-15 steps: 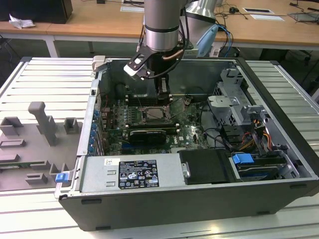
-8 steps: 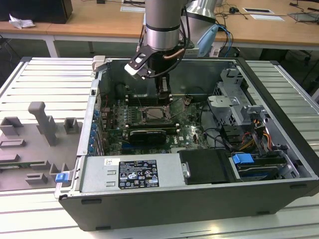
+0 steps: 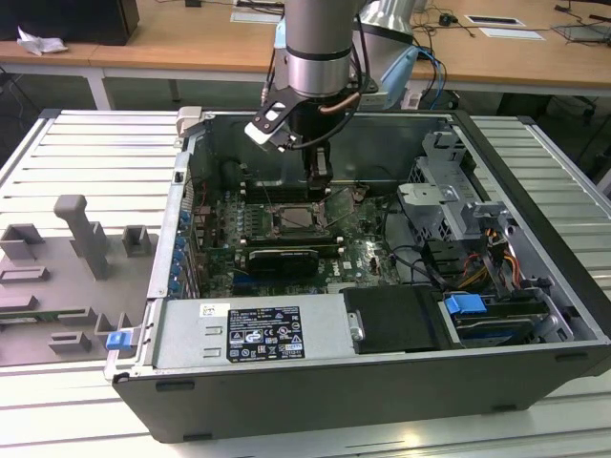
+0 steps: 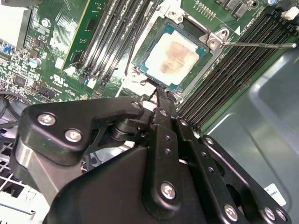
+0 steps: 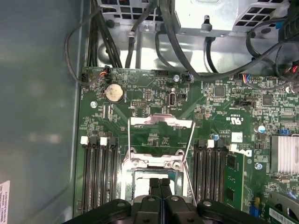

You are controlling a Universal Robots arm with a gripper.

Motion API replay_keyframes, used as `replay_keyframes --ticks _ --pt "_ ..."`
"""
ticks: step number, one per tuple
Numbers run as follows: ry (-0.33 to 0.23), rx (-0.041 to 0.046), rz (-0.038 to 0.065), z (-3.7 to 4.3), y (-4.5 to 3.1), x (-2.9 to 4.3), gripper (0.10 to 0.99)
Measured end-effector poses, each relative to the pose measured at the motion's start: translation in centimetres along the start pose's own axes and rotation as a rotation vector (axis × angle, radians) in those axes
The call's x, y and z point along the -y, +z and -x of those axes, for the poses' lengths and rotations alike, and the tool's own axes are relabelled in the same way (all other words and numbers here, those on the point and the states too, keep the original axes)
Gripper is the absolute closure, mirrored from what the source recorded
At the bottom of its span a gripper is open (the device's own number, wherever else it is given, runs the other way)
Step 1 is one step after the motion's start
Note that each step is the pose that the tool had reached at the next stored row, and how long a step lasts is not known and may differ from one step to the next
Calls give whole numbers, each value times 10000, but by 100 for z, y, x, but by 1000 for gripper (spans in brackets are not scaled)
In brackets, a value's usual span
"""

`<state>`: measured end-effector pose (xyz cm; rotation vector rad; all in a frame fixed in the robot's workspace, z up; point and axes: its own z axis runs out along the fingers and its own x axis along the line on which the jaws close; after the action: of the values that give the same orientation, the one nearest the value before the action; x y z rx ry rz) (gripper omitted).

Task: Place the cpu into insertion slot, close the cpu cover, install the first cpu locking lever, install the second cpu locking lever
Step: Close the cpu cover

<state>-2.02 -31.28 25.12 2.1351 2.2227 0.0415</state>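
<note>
The cpu lies flat in the insertion slot, with its pale, stained metal top and green edge bare. The silver cpu cover seems swung up past the socket, and the board shows through its cut-out. A thin wire lever sticks out from a corner of the socket frame. My gripper hangs just above the socket's edge, inside the open computer case. Its black fingers are shut together with nothing between them.
Long black memory slots flank the socket on both sides. A black expansion card lies toward the front, and a drive cage with cables is at the exterior view's right. A grey fixture sits outside the case at that view's left.
</note>
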Motion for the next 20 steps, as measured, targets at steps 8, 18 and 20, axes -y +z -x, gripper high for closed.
replay_keyframes --ticks 8,18,20 --pt "-1 -1 0 4 -98 -29 980" --pt "1 -2 -1 10 -86 -209 980" --pt "-1 -1 -8 13 -83 -264 980"
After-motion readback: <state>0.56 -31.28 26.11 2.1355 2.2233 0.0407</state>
